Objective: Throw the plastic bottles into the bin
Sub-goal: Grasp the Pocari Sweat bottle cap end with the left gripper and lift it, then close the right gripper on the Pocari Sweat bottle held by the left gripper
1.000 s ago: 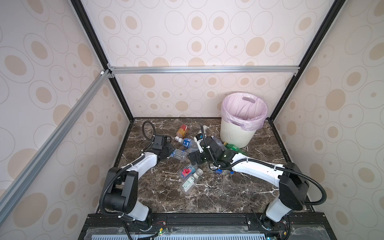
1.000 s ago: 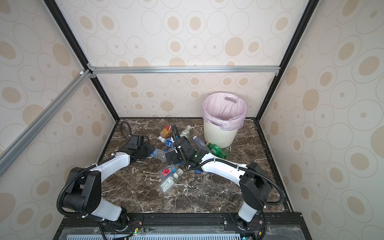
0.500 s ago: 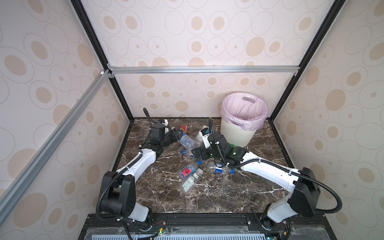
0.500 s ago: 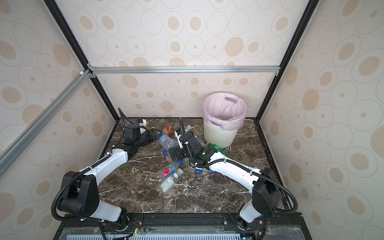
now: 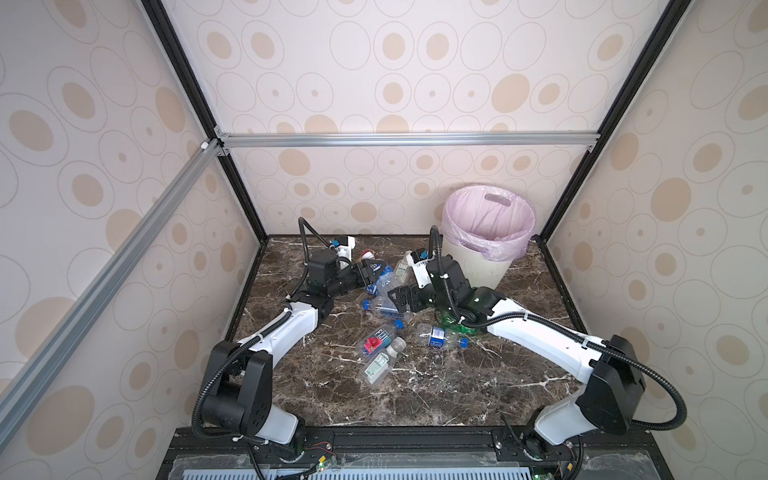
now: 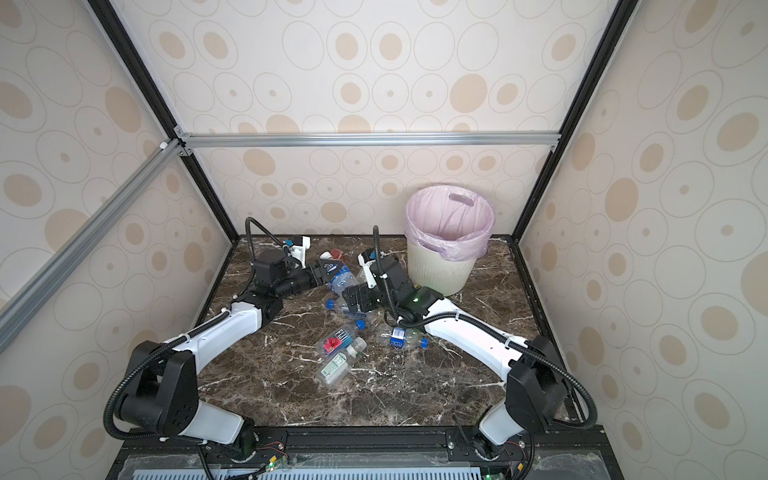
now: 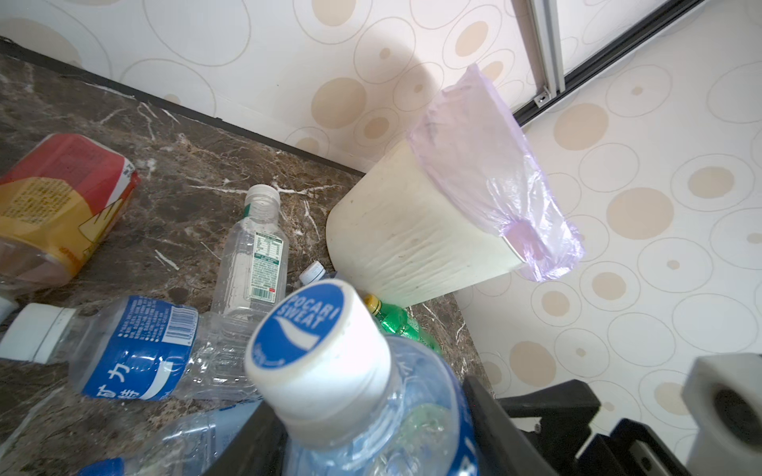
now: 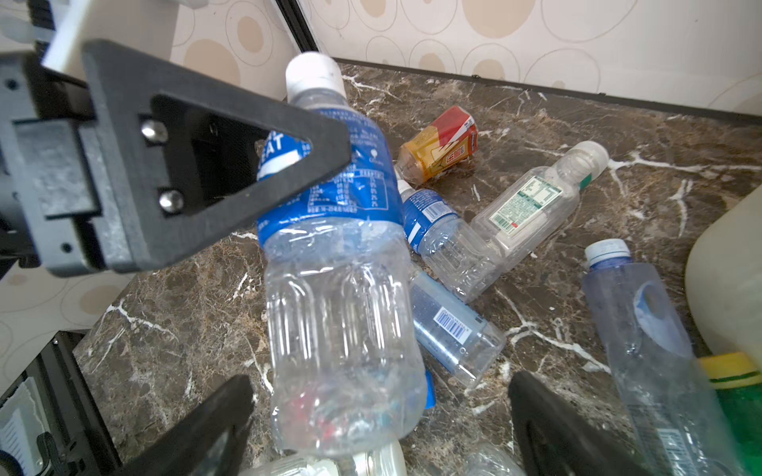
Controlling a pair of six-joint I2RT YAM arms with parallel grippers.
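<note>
My left gripper [image 5: 371,271] [image 7: 371,447] is shut on a clear plastic bottle [image 5: 384,280] [image 8: 342,313] with a blue label and white cap [image 7: 315,342], held off the table. Its lower end hangs between the fingers [image 8: 222,428] of my right gripper [image 5: 400,300] [image 8: 379,437], which is open, with gaps on both sides. The cream bin [image 5: 478,266] [image 6: 440,272] [image 7: 412,230] with its lilac bag stands at the back right, beyond both grippers. Several more bottles lie on the marble.
On the table lie an amber bottle [image 8: 437,148], a clear green-labelled bottle [image 8: 532,206], a green bottle [image 5: 453,326] by the bin's foot, and three clear bottles [image 5: 376,338] [image 5: 380,365] [image 5: 438,334] nearer the front. Patterned walls close three sides.
My left gripper has lifted the blue-labelled bottle off the table and carried it right, toward the middle. My right gripper has risen and come round the bottle's lower end, still open.
</note>
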